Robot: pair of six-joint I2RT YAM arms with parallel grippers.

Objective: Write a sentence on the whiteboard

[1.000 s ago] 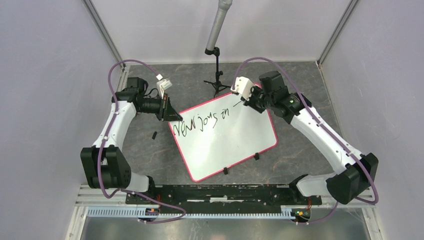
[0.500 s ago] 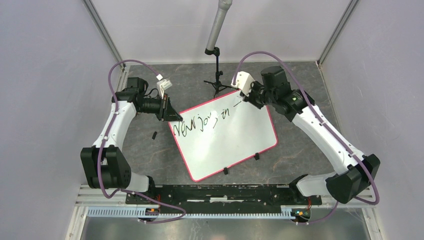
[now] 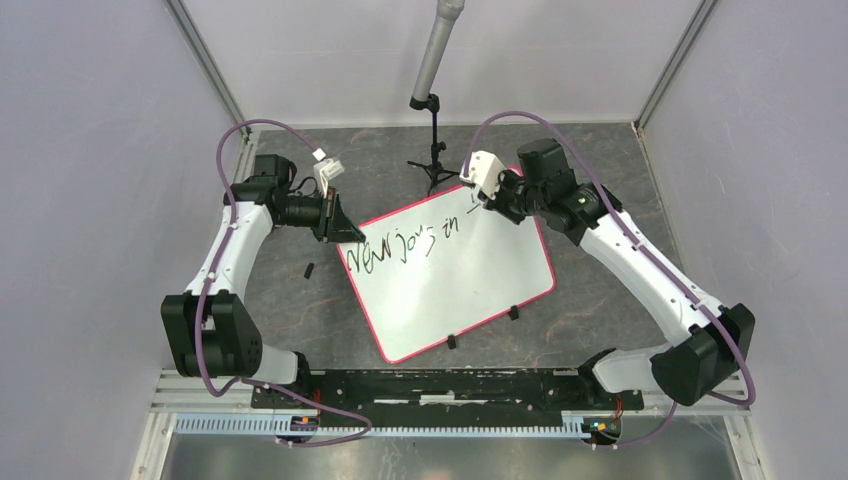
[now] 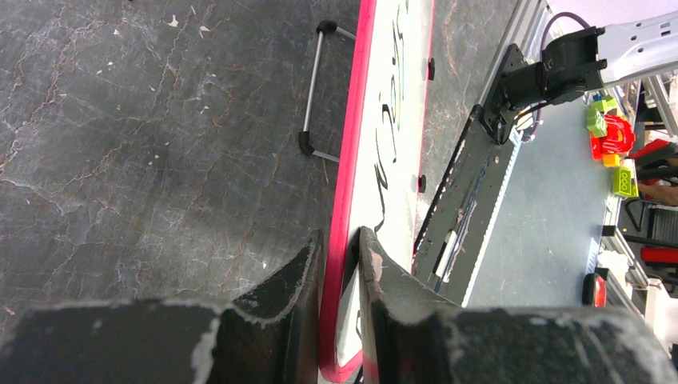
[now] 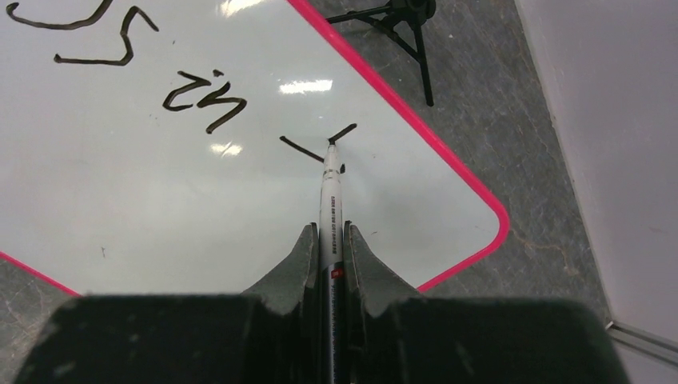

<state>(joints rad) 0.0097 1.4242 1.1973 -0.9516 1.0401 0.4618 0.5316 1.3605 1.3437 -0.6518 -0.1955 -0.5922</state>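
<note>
The whiteboard point(image 3: 450, 275) lies slanted on the dark table, white with a pink-red rim point(image 4: 352, 160). The sentence point(image 3: 400, 245) is one slanted line of black handwriting across its far half, ending in "in" point(image 5: 204, 94). My left gripper point(image 4: 340, 236) is shut on the board's left corner, one finger on each side of the rim. My right gripper point(image 5: 330, 228) is shut on a white marker point(image 5: 331, 192). The marker's tip touches the board near its far right corner, where two short fresh strokes point(image 5: 302, 149) meet.
A black tripod point(image 3: 433, 150) carrying a grey pole stands just beyond the board's far edge. A small black cap point(image 3: 310, 270) lies left of the board. Black clips point(image 3: 513, 313) sit on the near rim. A wire stand point(image 4: 313, 96) shows behind the board.
My right gripper with the marker moved slightly toward the far edge, then back, near the board's far right corner. The left arm and the board stayed still.
</note>
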